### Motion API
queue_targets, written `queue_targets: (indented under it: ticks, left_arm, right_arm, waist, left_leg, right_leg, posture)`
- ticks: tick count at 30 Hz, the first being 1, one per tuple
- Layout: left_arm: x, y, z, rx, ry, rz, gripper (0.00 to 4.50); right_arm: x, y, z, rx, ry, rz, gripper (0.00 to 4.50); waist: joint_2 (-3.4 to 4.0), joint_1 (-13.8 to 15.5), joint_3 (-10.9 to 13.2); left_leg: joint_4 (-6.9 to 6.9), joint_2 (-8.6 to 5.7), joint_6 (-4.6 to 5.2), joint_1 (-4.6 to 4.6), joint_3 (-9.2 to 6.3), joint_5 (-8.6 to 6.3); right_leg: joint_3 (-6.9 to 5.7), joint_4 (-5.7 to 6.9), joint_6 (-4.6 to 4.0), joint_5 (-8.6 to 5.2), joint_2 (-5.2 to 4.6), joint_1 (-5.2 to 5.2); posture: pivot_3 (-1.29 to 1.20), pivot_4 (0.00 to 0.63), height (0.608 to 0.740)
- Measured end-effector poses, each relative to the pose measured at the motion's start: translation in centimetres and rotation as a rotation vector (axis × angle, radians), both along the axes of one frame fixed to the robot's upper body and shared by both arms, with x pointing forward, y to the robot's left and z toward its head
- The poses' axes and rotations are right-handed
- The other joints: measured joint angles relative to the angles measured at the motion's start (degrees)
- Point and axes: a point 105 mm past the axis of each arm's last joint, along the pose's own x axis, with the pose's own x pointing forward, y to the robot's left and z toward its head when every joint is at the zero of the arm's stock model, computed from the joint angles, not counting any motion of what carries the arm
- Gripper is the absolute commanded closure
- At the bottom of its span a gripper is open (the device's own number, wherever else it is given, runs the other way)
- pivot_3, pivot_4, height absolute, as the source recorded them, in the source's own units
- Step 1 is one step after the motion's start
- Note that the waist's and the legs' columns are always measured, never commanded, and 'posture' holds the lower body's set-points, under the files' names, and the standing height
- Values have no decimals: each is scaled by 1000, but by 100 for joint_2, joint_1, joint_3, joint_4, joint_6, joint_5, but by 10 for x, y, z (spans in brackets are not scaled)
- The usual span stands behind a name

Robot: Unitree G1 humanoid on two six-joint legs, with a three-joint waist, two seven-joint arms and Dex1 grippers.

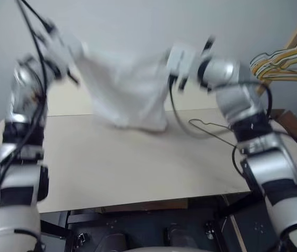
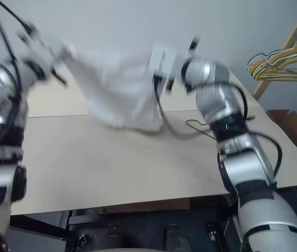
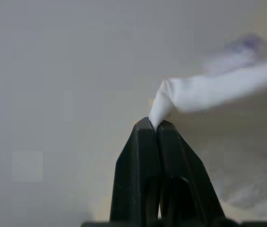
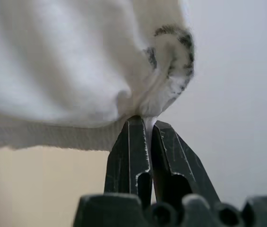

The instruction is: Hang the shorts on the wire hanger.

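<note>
The white shorts (image 1: 127, 89) hang stretched in the air between my two grippers, their lower edge brushing the table near the back. My left gripper (image 1: 70, 48) is raised at the upper left, shut on one corner of the cloth (image 3: 180, 94). My right gripper (image 1: 172, 62) is shut on the other end of the shorts (image 4: 67, 61), pinching a fold of fabric. The thin wire hanger (image 1: 210, 127) lies flat on the table just to the right of the shorts, beside my right forearm.
A beige table (image 1: 111, 168) spreads below the shorts, with its front edge near me. A bunch of yellow, green and white hangers (image 1: 285, 60) hangs on a wooden rack at the far right. A plain wall stands behind.
</note>
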Motion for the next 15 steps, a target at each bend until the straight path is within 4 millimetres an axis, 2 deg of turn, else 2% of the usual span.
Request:
queue_targets:
  ticks: [2, 3, 5, 6, 10, 11, 13, 15]
  left_arm:
    - [-19, -1, 35, -15, -194, 22, 4487]
    - [-28, 1, 41, 7, -249, 28, 4487]
    - [-39, 10, 34, 101, -267, 51, 4487]
    - [-40, 14, 21, 160, -228, 46, 4487]
    - [-39, 23, -64, 345, 150, -81, 4487]
    - [-43, 25, -85, 376, 252, -116, 4487]
    - [-66, 31, -140, 490, 556, -217, 4487]
    - [-101, 34, -194, 586, 867, -326, 4487]
  right_arm:
    - [-13, 3, 28, 28, -203, -12, 4500]
    - [-20, 3, 31, 6, -274, -18, 4500]
    - [-28, 7, 12, -106, -317, -8, 4500]
    - [-29, 9, -7, -177, -288, 5, 4500]
    - [-35, 10, -109, -428, -5, 108, 4500]
    - [-38, 10, -126, -467, 53, 139, 4500]
    - [-54, 4, -168, -583, 198, 222, 4500]
    - [-71, 5, -199, -672, 311, 318, 4500]
  waist:
    - [4, -50, -12]
    - [7, -92, -23]
    - [9, -166, -28]
    - [10, -181, -28]
    - [18, -247, -21]
    - [19, -263, -20]
    - [19, -315, -19]
    - [19, -381, -19]
  left_leg:
    - [-54, -29, -1, 5, 4, -2]
    - [-65, -34, 7, 9, 5, -7]
    - [-64, -35, 24, 7, 8, -22]
    - [-62, -39, 29, 3, 15, -25]
    - [41, -33, 40, -63, 13, -31]
    - [49, -31, 45, -61, 13, -33]
    - [60, -28, 96, -47, 14, -61]
    - [62, -17, 109, -14, 29, -69]
  right_leg:
    - [9, 9, 1, -1, -23, -31]
    - [6, 8, 1, -1, -27, -31]
    - [1, 2, 6, -3, -28, -30]
    - [1, -19, 9, -5, -31, -26]
    - [-4, -24, 51, -26, -29, -26]
    - [-1, -16, 52, -26, -27, -25]
    - [7, 1, 52, -25, -25, -15]
    - [30, -5, 49, -25, -14, -5]
  posture:
    - [11, 0, 740]
    - [9, 0, 740]
    - [9, 0, 740]
    - [9, 0, 740]
    - [11, 0, 740]
    - [11, 0, 740]
    - [19, 0, 740]
    - [30, 0, 740]
